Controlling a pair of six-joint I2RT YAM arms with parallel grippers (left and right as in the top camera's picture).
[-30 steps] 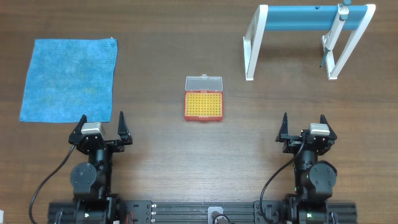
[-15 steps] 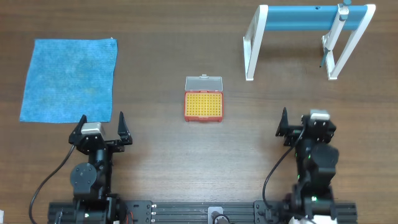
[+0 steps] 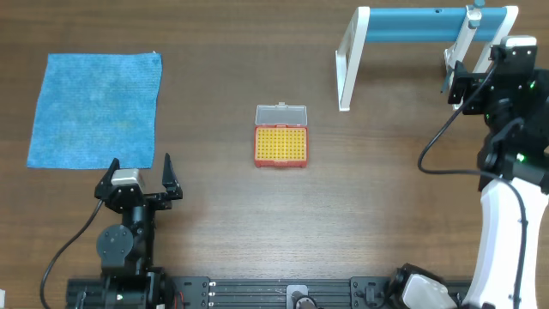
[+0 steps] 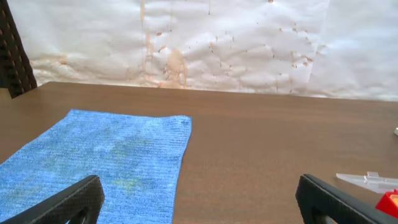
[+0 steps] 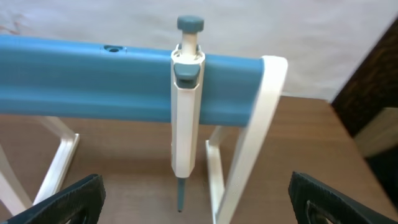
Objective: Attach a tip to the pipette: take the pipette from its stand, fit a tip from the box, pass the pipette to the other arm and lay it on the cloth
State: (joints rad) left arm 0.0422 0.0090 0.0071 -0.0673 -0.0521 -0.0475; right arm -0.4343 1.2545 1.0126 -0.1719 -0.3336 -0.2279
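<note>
Our right gripper (image 5: 198,200) is spread wide, near the pipette (image 5: 186,118) hanging on its stand (image 5: 81,78). Our left gripper (image 3: 140,165) is spread wide too.

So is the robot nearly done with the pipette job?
No, barely started. Done: nothing yet, the pipette hangs on its stand. In hand: the right claw is open, facing the pipette, not gripping it. Left to do: grab it, fit a tip from the tip box, pass it to the left claw and lay it on the bare blue cloth.
</note>
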